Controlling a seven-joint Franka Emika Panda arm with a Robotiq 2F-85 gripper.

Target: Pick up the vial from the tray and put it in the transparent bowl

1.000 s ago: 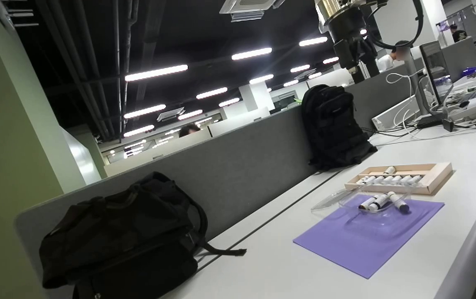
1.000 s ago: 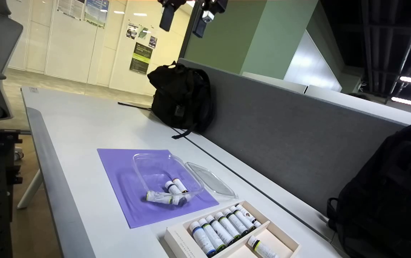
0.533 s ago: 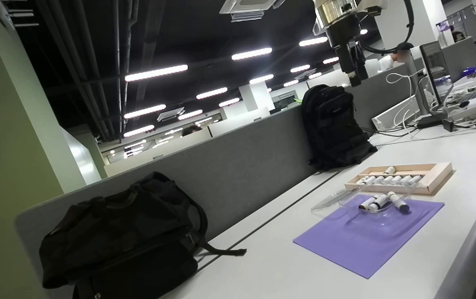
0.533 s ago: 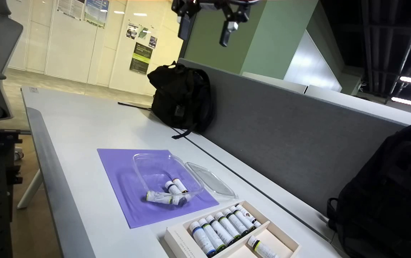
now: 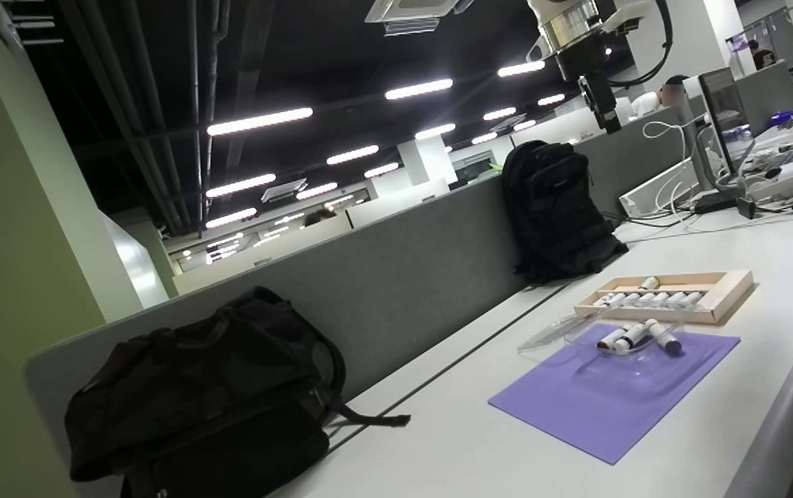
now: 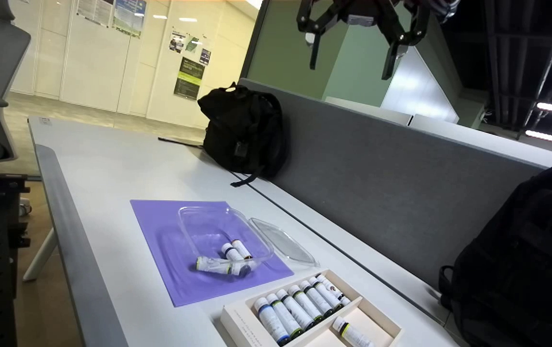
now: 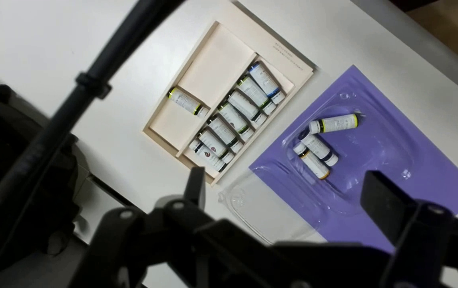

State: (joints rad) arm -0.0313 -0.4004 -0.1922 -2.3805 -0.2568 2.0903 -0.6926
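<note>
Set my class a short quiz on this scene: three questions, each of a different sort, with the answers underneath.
1. True or false: the gripper is open and empty.
2. How many vials lie in the transparent bowl?
3. One side of the tray holds a row of vials. The other side holds: A) nothing; B) a single vial; C) a second row.

Key: 1. True. 2. Three. 3. B.
</note>
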